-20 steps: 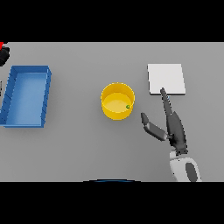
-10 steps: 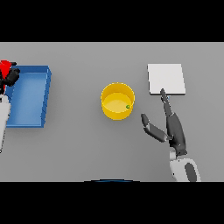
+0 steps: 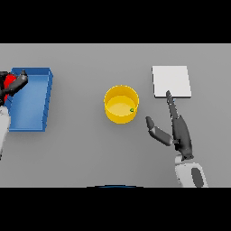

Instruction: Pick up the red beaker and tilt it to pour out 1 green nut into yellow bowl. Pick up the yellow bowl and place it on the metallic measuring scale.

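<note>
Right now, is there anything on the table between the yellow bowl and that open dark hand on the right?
No. In the head view, only bare grey table separates the yellow bowl from the right hand.

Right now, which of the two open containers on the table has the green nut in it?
The yellow bowl at the middle of the table: a small green nut lies by its right inner wall. The blue tray on the left shows none.

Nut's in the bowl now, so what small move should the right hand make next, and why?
Probably slide the right hand left toward the yellow bowl to close round its wall. A green nut already lies inside, the hand is open and apart from the bowl, and the measuring scale sits just beyond its fingers. The left hand holds the red beaker over the blue bin.
</note>
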You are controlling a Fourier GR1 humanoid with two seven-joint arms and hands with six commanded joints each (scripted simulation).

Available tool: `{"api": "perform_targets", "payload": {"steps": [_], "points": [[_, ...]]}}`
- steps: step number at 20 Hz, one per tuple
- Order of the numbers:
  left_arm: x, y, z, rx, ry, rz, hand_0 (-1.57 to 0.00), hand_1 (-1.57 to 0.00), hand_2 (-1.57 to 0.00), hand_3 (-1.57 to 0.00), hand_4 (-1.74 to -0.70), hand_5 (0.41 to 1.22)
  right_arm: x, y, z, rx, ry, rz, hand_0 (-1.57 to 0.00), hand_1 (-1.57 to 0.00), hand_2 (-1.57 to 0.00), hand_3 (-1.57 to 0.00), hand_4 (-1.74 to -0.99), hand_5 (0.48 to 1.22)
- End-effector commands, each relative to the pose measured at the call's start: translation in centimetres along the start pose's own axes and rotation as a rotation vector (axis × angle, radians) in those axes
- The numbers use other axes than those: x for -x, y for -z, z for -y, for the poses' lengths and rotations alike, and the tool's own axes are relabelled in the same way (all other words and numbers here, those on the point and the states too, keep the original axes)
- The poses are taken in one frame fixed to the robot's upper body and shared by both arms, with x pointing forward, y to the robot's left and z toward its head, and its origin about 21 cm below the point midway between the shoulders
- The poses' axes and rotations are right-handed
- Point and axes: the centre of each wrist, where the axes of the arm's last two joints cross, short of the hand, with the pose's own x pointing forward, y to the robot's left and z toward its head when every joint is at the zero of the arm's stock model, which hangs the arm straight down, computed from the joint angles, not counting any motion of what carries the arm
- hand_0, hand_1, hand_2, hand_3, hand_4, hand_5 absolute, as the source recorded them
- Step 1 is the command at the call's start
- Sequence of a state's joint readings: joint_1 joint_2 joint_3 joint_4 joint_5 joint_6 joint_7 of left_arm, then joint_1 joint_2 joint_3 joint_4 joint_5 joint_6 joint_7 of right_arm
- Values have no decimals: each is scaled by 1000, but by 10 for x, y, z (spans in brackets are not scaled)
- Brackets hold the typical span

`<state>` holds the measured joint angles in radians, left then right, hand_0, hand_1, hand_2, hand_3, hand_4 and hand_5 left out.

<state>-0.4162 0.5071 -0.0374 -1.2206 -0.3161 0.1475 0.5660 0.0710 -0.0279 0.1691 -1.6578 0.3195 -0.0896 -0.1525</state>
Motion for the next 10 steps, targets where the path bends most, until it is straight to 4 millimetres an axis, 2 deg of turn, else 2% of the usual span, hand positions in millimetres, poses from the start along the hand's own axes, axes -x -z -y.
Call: {"api": "perform_targets", "payload": {"steps": [1,3,5,8,10], "points": [[2,0,2,16,23,4,-772,-637,-652,-614,-920,677,2,-2,0,-2,1,-6,1,1,1,1,-1005,634],[4,4,-1,26,78,-8,-494,-407,-417,-393,-857,657,0,-3,1,1,-2,13,1,1,1,1,-1009,639],[5,6,3,48,101,15,-316,-260,-267,-251,-822,657,0,-3,1,-2,-6,12,1,1,1,1,-1009,639],[10,8,9,57,94,32,-161,-133,-136,-128,-796,649,0,-2,3,-7,-18,-8,1,1,1,1,-1019,643],[6,10,5,33,89,51,-103,-85,-87,-82,-782,651,-2,2,7,-26,-63,-33,1,1,1,1,-1020,640]]}}
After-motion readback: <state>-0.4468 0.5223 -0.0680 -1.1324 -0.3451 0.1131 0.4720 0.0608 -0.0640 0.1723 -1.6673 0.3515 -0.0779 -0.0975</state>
